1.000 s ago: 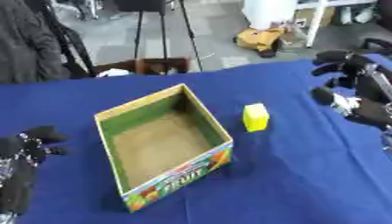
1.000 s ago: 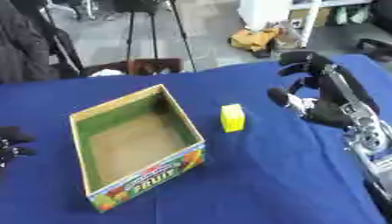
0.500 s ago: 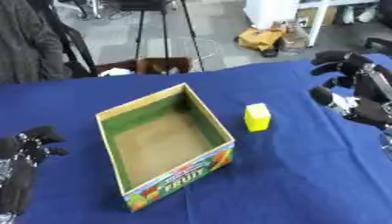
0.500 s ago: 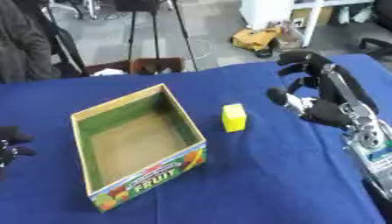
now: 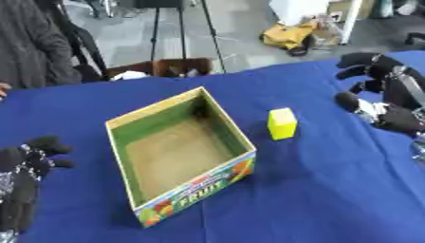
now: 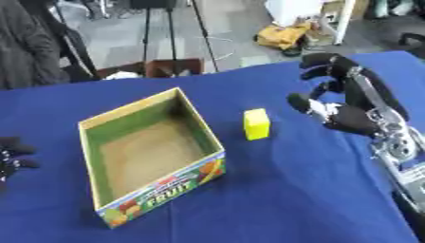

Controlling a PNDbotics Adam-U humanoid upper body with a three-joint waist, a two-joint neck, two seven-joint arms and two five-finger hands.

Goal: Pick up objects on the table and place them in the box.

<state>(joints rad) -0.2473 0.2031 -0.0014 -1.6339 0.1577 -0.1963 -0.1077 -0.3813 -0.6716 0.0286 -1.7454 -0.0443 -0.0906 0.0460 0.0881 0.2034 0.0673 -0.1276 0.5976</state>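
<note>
A small yellow block (image 5: 282,123) stands upright on the blue table, just right of the open cardboard box (image 5: 163,114), whose green inside holds nothing. My right hand (image 6: 345,107) hovers open to the right of the block, fingers spread and pointing left toward it, a short gap away. My left hand (image 5: 25,175) hovers at the lower left near the table edge, fingers relaxed, well clear of the box.
The blue tablecloth (image 5: 315,190) covers the whole work surface. Beyond the far edge are a tripod (image 5: 179,28), a brown crate (image 5: 170,66) on the floor and a person in dark clothes (image 5: 33,42) at the far left.
My right hand has crept slightly left toward the yellow block. The block, box and left hand have stayed where they were.
</note>
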